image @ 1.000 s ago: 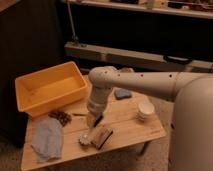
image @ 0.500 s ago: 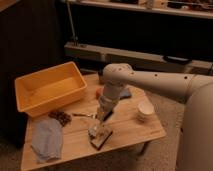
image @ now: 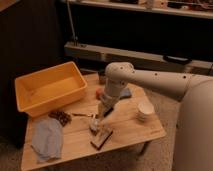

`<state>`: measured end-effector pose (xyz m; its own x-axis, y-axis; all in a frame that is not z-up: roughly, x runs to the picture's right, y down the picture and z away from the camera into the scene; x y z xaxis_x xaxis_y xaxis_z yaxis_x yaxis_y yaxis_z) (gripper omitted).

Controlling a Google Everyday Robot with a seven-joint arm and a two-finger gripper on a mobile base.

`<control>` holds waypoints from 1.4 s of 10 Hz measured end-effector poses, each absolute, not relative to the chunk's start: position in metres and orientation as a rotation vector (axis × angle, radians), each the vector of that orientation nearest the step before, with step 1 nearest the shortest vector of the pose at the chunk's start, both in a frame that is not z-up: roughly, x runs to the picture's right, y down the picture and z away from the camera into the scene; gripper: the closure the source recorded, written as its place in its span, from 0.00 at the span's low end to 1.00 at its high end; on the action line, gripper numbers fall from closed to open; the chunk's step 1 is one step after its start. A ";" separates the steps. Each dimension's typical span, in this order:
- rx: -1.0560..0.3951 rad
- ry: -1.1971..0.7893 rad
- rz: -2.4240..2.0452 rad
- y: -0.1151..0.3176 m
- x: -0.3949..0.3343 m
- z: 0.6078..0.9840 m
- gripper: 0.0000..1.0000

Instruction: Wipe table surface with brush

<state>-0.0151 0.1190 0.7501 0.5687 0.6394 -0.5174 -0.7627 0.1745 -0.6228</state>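
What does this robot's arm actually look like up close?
A thick, smooth, cream-white arm of rounded tube sections, with a bulbous joint and a row of small dark dots along its side. Its gripper, low over the wooden table, looks smaller and darker.

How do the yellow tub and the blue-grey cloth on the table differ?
The tub is bright yellow; the cloth is blue-grey. The tub is rigid with raised walls; the cloth lies limp and crumpled. The tub sits at the back left of the table; the cloth at its front left. Both rest on the wooden top, left of the claw, which is low over the middle.
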 end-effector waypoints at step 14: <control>-1.078 0.039 0.816 0.133 -0.097 0.723 1.00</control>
